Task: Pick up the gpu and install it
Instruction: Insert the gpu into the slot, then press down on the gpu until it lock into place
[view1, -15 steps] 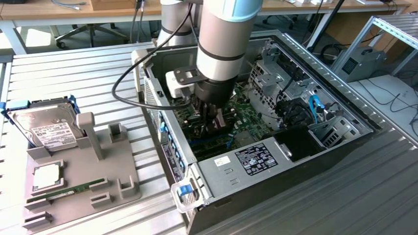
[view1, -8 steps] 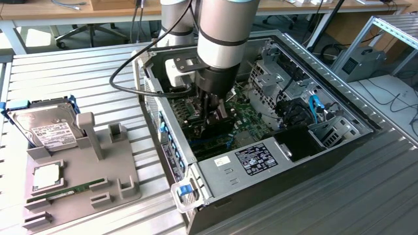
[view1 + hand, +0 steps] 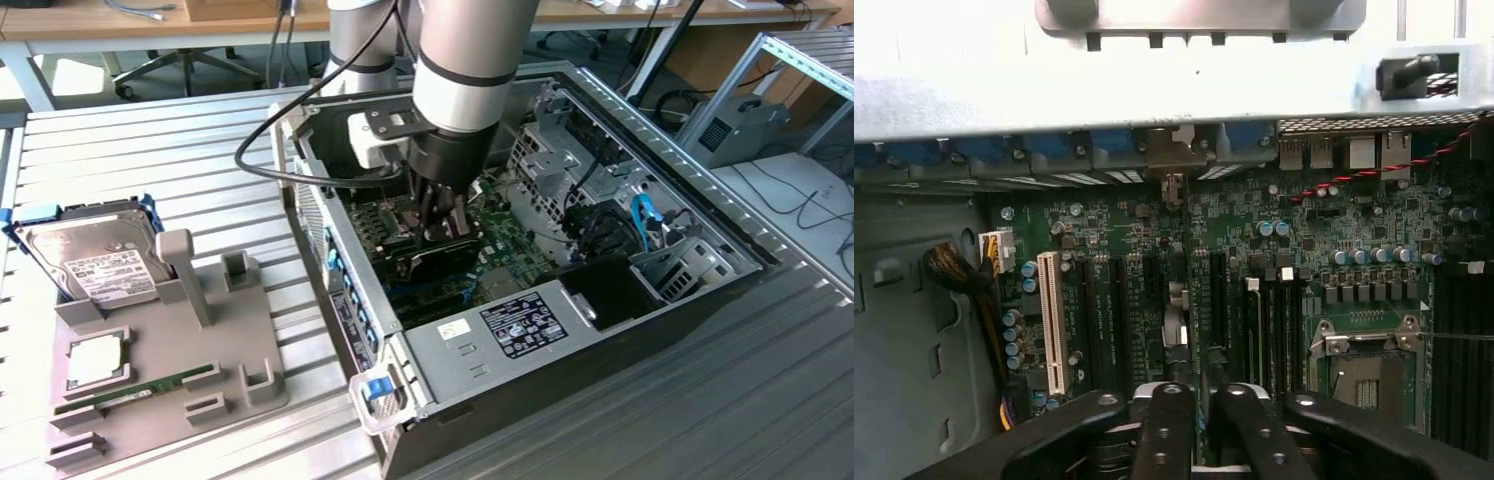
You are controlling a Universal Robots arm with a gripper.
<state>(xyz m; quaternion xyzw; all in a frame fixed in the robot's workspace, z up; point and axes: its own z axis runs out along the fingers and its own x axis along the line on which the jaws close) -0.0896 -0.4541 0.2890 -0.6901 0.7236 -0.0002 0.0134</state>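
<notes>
The gpu [image 3: 441, 258] hangs on edge inside the open computer case [image 3: 747, 250], its black cooler showing just above the green motherboard [image 3: 514, 245]. My gripper [image 3: 441, 222] reaches straight down from the arm and is still closing over the card's top edge. In the wrist view the gpu [image 3: 1176, 322] appears edge-on as a thin strip between the black expansion slots [image 3: 1124, 320], running toward the case's rear wall [image 3: 1154, 110]. The gripper [image 3: 1200, 398] has its two black fingers [image 3: 1162, 430] still slightly apart, closing on the card.
In the exterior view a grey fixture [image 3: 240, 390] lies to the case's left. It holds a silver hard drive [image 3: 100, 262] and a narrow green memory stick [image 3: 140, 385]. Drive cages and blue cables [image 3: 645, 222] crowd the case's right. A CPU socket [image 3: 1364, 365] and a white slot [image 3: 1051, 320] flank the card.
</notes>
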